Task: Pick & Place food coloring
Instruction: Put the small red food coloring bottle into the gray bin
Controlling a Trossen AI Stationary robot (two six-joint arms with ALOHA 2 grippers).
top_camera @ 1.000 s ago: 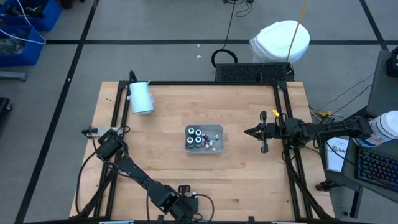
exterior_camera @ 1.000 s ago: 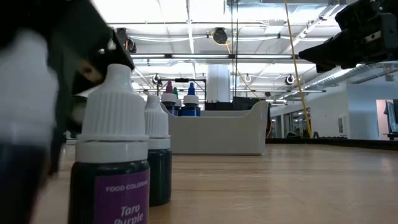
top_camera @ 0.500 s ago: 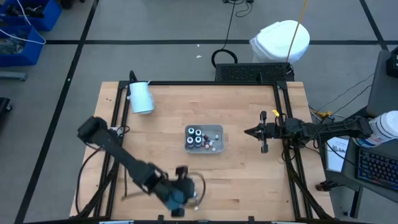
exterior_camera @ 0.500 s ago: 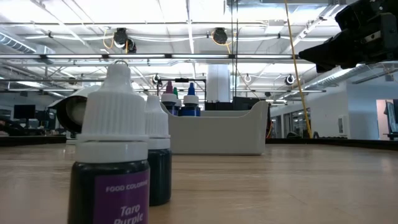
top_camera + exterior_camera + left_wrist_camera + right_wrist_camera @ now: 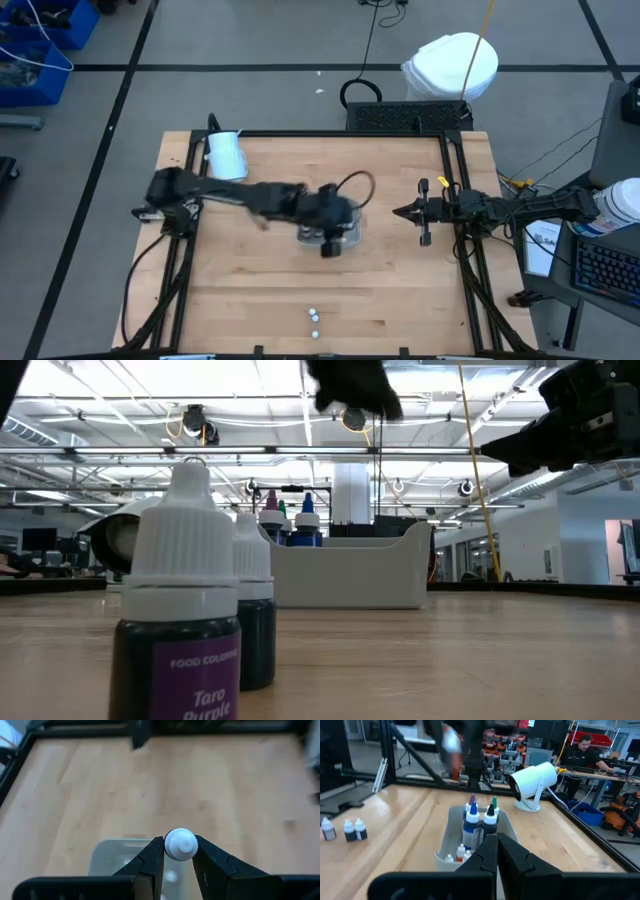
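The desk (image 5: 400, 290) is a broad slab of pale, fine-grained wood boards edged by a black metal frame. A smooth white cylindrical camera (image 5: 536, 779) stands on a round foot at the desk's far corner from the right claw. The tray (image 5: 112, 862) is a pale grey, matte plastic box with rounded corners, lying directly under the left claw (image 5: 178, 862).

The food coloring comes as small round dropper bottles with dark bodies and ribbed white screw caps ending in a nipple tip. Several bottles with blue, green and purple tips (image 5: 472, 817) stand upright in the tray, with small white-capped bottles at their feet. Three more bottles (image 5: 195, 610), one labelled taro purple, stand on the bare wood well apart from both claws.

The left claw's two dark fingers (image 5: 150, 865) pinch one bottle (image 5: 180, 843) by its sides, white cap facing the wrist camera, above the tray. The right claw (image 5: 497, 852) is closed on nothing, hanging beside the tray's other end.

A second ago the left arm was folded at the desk's front edge beside the three loose bottles; it now stretches over the tray.
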